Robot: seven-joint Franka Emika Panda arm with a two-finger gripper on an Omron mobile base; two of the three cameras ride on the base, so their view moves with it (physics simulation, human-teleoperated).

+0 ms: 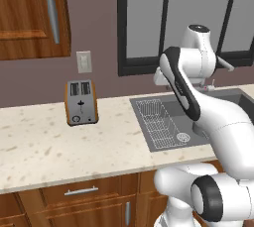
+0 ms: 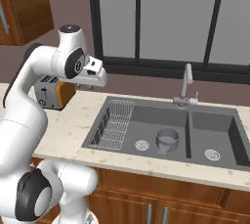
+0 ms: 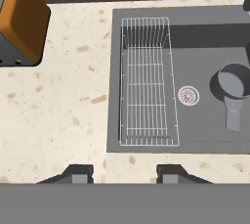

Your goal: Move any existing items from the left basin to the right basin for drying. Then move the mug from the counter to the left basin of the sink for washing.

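Dark fingertips of the gripper stand apart at the lower edge, empty, over the counter. Right of centre, the grey cup stands in the left basin beside the wire rack.

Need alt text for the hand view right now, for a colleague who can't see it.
Looking down past open gripper at the left basin: grey cup upright near its right side, round drain and white wire rack to its left. Speckled counter and orange toaster lie further left.

Mauve wall with dark-framed window, wooden upper cabinet, white wall switch
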